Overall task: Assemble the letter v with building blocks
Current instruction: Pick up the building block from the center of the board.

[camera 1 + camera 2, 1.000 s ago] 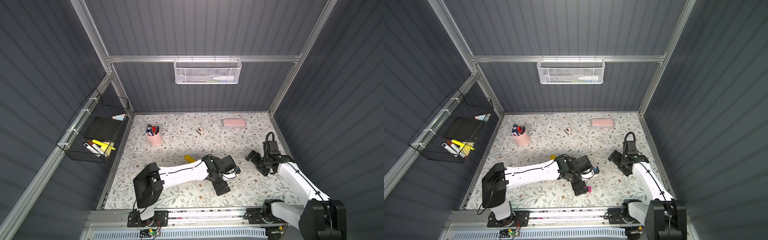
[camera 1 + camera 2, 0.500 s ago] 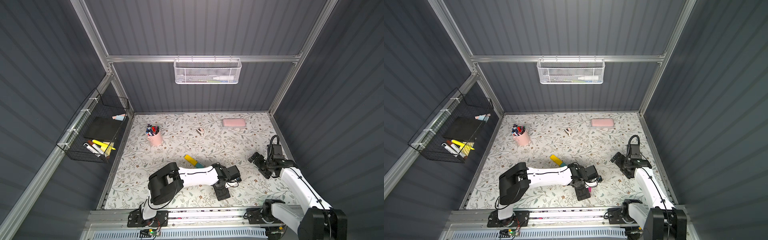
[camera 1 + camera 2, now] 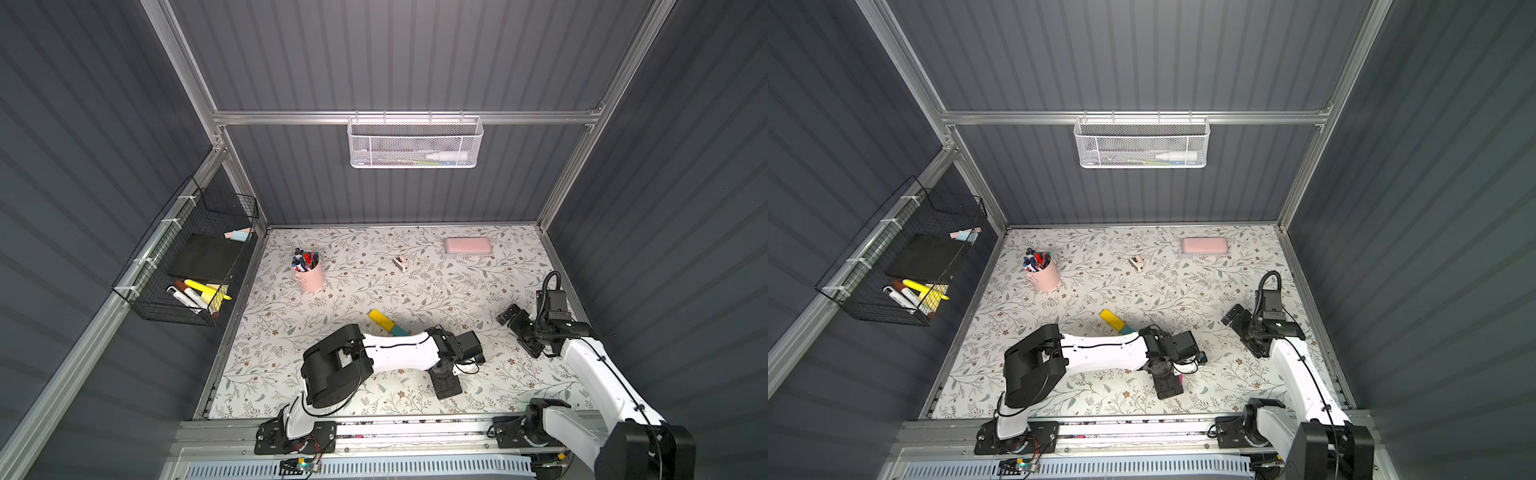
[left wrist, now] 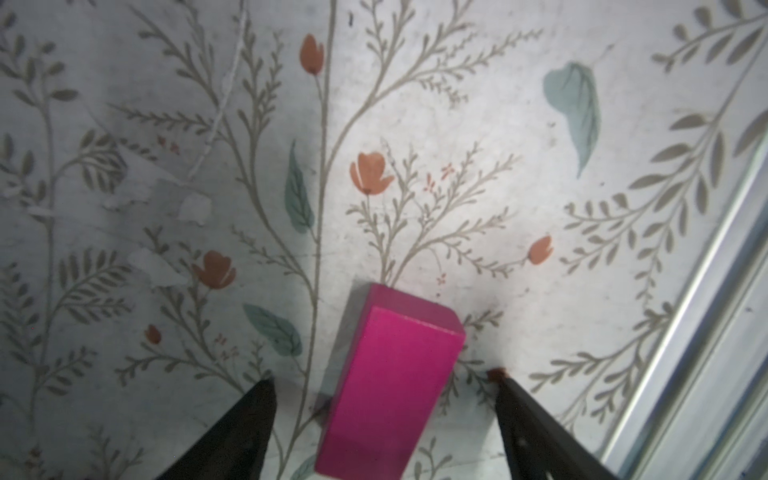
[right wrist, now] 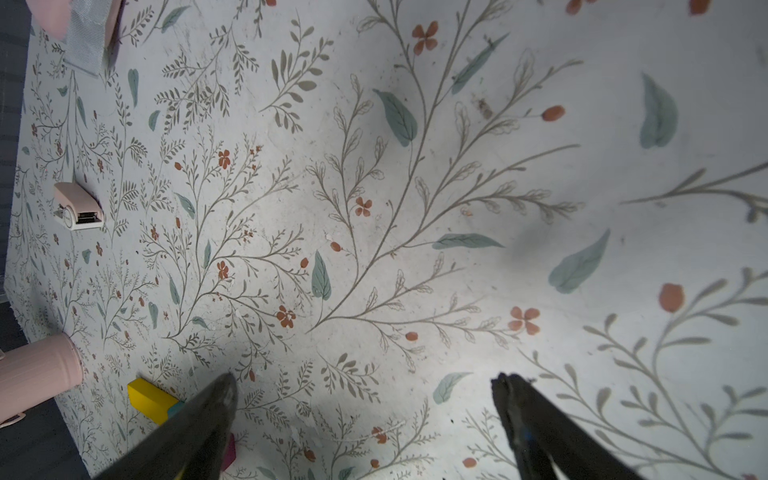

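Straddling one magenta brick (image 4: 390,386), left gripper (image 4: 383,374) gapes; right gripper (image 5: 363,377) likewise; one yellow brick (image 3: 381,319), seemingly one teal brick (image 3: 399,331).

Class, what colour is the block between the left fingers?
The block is magenta; the left wrist view shows it best.

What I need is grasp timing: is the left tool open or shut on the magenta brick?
Open. The left tool straddles the magenta brick in its wrist view, with bare mat showing on both sides.
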`<state>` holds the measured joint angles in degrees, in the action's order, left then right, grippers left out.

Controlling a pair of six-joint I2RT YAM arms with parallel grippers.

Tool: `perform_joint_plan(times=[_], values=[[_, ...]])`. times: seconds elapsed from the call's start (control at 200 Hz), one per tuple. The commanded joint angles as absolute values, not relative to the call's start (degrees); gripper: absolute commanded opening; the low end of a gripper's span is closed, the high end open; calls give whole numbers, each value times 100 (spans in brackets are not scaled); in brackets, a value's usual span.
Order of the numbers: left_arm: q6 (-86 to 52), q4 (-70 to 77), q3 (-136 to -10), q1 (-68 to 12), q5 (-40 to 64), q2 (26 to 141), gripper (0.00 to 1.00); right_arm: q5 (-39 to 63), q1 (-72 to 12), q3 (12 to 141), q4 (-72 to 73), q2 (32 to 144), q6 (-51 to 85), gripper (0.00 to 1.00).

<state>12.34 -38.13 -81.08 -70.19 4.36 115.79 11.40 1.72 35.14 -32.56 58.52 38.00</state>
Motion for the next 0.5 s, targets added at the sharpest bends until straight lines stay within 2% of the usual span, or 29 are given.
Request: perform_joint_plan(times=[0.0,0.1,0.185,0.225,0.495], values=[[1373,-3902,-8165,-7026,431,11851,84,1195,216,3463,-3250,5774,3832,99],[1371,-3959,-8164,-7024,431,11894,73,1221,217,3463,-3252,5774,3823,99],[1379,-3980,-8172,-7028,533,11859,53,1230,229,3463,-3250,5774,3817,99],[1371,-4002,-8189,-7023,593,11824,48,1236,235,3471,-3251,5767,3818,99],[1364,-4096,-8237,-7023,633,11837,39,1244,242,3507,-3261,5744,3832,99]])
